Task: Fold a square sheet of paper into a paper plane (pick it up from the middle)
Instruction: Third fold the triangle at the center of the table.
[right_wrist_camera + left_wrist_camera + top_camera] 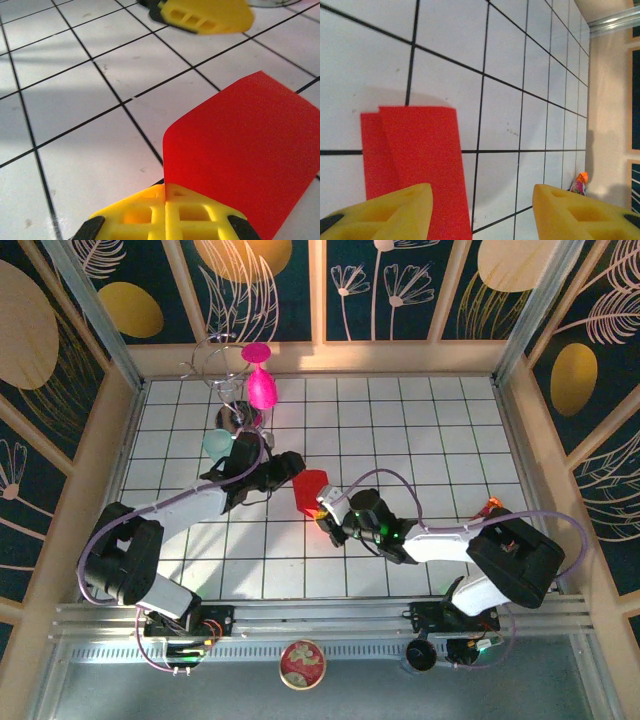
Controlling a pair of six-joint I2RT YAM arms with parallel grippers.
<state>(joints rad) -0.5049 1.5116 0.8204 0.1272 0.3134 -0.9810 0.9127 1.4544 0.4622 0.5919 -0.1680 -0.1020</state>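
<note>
Right gripper (165, 212) clamped on red paper sheet (240, 155) at its 5 o'clock edge, likely anchoring the fold. Left gripper (480, 195) at 10 o'clock, jaws apart, probably ready to crease.

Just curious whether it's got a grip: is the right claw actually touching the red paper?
Touching. The right wrist view shows the right gripper shut, with the red paper pinched by its edge in the seam between its yellow fingers.

Paper (310, 491) between left tool (293, 465) and right tool (327, 520)
</note>
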